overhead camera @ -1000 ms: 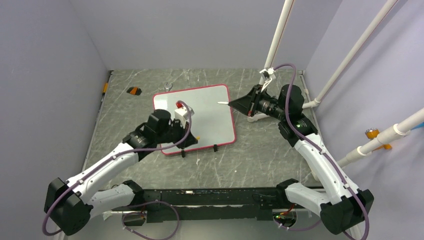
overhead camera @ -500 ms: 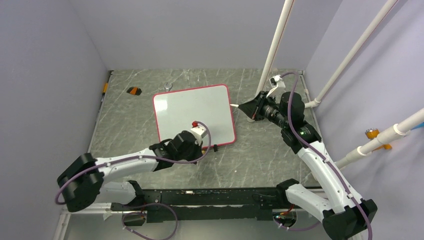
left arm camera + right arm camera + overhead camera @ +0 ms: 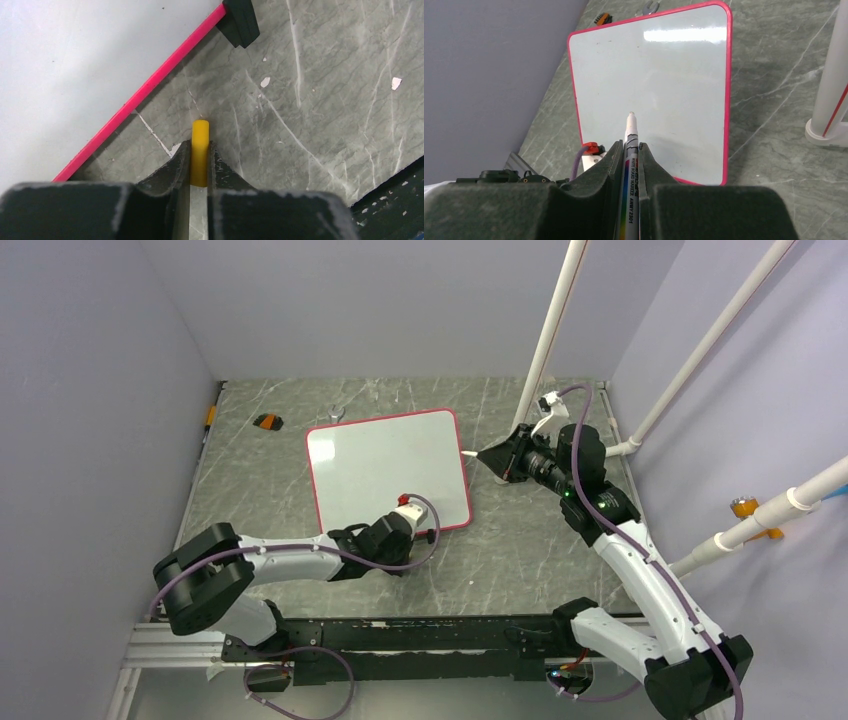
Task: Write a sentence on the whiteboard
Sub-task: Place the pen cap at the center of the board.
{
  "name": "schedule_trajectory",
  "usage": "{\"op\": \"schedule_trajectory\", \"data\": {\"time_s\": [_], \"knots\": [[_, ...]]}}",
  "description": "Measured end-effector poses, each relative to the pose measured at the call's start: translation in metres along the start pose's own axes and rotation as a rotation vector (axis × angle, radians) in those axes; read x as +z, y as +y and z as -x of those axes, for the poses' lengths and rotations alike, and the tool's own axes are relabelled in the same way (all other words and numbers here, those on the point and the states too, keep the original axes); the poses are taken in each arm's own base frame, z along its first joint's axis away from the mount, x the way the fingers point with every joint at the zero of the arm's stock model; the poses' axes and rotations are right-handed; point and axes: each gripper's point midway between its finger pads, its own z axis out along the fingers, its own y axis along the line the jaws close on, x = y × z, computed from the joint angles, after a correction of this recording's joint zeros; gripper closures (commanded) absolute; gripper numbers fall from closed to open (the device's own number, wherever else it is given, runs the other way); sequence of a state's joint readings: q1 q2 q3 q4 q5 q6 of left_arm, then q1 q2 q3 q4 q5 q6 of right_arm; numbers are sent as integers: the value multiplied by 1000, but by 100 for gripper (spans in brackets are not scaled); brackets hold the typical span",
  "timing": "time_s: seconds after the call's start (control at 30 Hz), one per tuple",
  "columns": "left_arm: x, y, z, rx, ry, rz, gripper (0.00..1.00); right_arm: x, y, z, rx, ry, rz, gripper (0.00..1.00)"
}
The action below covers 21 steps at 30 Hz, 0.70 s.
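Two arms over a grey marbled table (image 3: pixel 520 560), each with something pinched. On the table, lying flat and a little turned, the whiteboard (image 3: pixel 385 465) — glossy white face, thin red-pink frame, rounded corners. Sits about in the middle of the table, somewhat toward the far side.

Left gripper (image 3: pixel 199 146) low at the middle of the near edge of the board, off the frame, above bare table. Clenched on a short yellow cap (image 3: pixel 200 131) that stands out a little past the fingertips. Just beyond it in the left wrist view, the pink frame running slantwise and one black clip (image 3: pixel 239 22) on that edge. Cannot tell whether the cap touches the table.

Right gripper (image 3: pixel 631 150) at the right side of the board, pointing toward it. Closed tightly on a marker pen (image 3: pixel 630 131) — white barrel with a rainbow band and black print, bare tip forward. From above, tip at the right edge of the frame; from the right wrist view, seen against the white face. Looks lifted off the board, but not sure.

Further away: white pipes (image 3: pixel 548 335) standing at the far right of the table, a small orange and black thing (image 3: pixel 266 421) at the far left, and a small metal piece (image 3: pixel 335 412) just beyond the far left corner of the board
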State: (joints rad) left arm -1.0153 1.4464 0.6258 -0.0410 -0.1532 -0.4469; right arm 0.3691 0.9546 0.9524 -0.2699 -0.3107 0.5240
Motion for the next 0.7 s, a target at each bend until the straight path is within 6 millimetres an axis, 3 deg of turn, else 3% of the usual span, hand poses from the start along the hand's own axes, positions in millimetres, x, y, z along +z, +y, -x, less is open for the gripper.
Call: {"op": "schedule_trajectory", "data": {"time_s": [0.5,0.7], "knots": [[0,-12,3,10,-11,-43,43,0,-6,-3,-1,10,-28,100],[-15,-15,14,37,-13,-55,31,-1,-8,-5,1,15,-38,100]]}}
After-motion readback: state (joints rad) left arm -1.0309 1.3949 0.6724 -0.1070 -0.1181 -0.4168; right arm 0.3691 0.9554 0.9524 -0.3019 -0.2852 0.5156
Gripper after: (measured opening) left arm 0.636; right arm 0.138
